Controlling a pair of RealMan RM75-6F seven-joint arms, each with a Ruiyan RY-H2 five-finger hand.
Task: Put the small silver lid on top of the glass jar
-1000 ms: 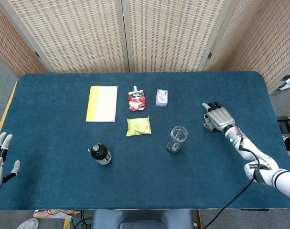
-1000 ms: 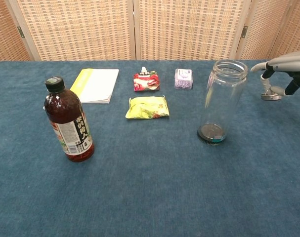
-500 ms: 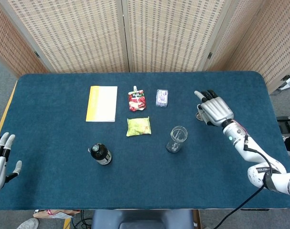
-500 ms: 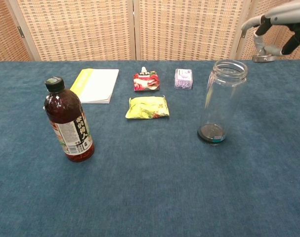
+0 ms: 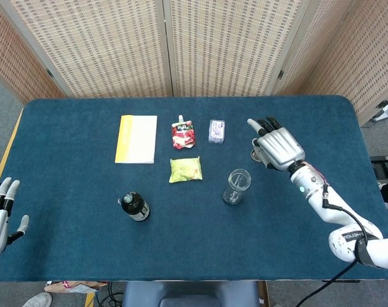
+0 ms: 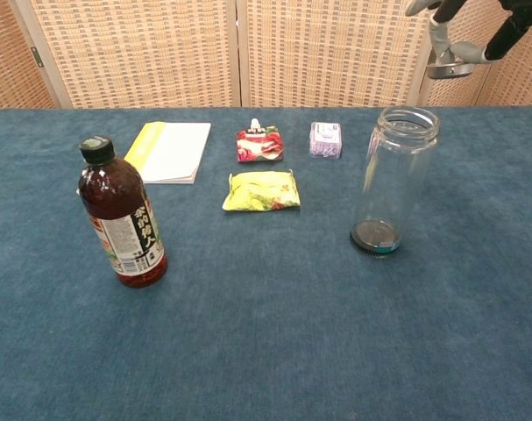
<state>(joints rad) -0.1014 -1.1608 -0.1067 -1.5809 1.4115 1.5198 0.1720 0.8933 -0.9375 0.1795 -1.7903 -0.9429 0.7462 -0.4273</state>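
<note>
The clear glass jar (image 5: 236, 186) (image 6: 393, 181) stands upright and uncovered, right of the table's middle. My right hand (image 5: 277, 146) (image 6: 476, 17) holds the small silver lid (image 5: 257, 153) (image 6: 450, 67) under its fingers, raised in the air above and a little to the right of the jar's mouth. In the chest view the lid hangs at the top edge, clear of the jar rim. My left hand (image 5: 0, 214) hovers with fingers spread at the table's near left corner, holding nothing.
A dark bottle (image 5: 135, 206) (image 6: 119, 214) stands at the front left. A yellow-white notebook (image 5: 136, 138), a red pouch (image 5: 183, 134), a green packet (image 5: 185, 169) and a small purple packet (image 5: 217, 130) lie behind the jar on the blue table (image 5: 72, 173).
My right hand has lifted the lid off the table and carried it up and leftward toward the jar. The left hand has barely shifted.
</note>
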